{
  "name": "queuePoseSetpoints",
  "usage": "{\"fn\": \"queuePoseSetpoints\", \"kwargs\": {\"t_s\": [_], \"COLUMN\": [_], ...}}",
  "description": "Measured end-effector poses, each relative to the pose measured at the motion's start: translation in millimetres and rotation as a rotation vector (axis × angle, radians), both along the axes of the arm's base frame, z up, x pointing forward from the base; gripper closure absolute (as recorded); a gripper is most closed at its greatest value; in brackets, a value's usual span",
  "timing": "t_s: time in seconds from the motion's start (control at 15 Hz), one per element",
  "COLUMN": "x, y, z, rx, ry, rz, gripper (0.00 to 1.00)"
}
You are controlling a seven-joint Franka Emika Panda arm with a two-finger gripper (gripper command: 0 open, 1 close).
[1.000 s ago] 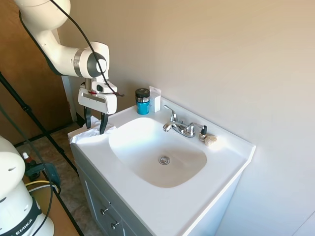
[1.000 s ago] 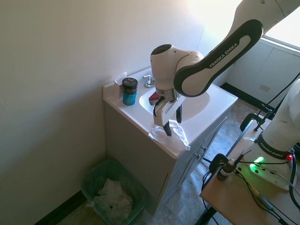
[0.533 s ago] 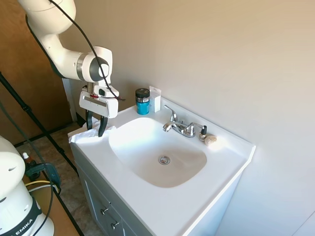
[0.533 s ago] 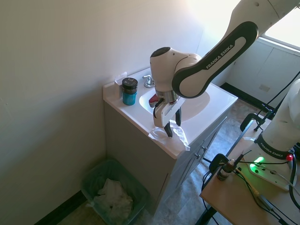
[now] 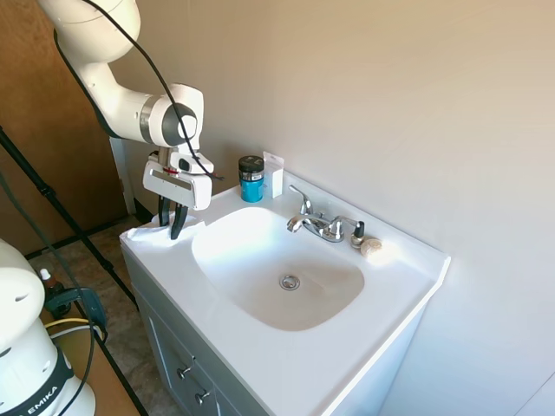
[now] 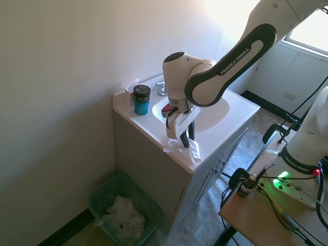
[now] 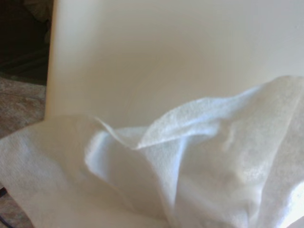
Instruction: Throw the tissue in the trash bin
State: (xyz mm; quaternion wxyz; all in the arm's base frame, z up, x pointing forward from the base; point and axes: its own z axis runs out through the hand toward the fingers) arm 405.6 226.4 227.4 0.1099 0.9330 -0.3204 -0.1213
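Nothing is binned yet: the black two-finger gripper point(image 6: 183, 139), jaws apart, is straddling the crumpled white paper tissue point(image 6: 180, 149) at the vanity-top corner.

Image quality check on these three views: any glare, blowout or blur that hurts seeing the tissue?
Second exterior view: window blows out the top right; tissue readable under the gripper. First exterior view: unevenly lit, and tissue blends into the white vanity top. Wrist view: soft focus, tissue folds visible.
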Motion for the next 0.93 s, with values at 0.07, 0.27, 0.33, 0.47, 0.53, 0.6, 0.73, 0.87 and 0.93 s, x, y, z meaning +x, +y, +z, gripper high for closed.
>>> {"fn": "queuePoseSetpoints", "kwargs": {"t_s": [0.07, 0.27, 0.33, 0.47, 0.53, 0.6, 0.73, 0.87, 0.93], "x": [1, 4, 5, 3, 1, -1, -2, 0, 5], "y": [-1, 0, 1, 9, 19, 31, 66, 105, 125], "z": [1, 17, 26, 46, 56, 65, 84, 93, 92], "rx": [0.003, 0.019, 0.023, 0.026, 0.024, 0.020, 0.011, 0.009, 0.010], "ry": [-0.003, -0.032, -0.049, -0.082, -0.098, -0.114, -0.156, -0.197, -0.210], "rz": [-0.004, -0.017, -0.016, -0.005, 0.002, 0.008, 0.031, 0.055, 0.064], "gripper": [1.00, 1.00, 1.00, 1.00, 1.00, 1.00, 1.00, 1.00, 1.00]}}
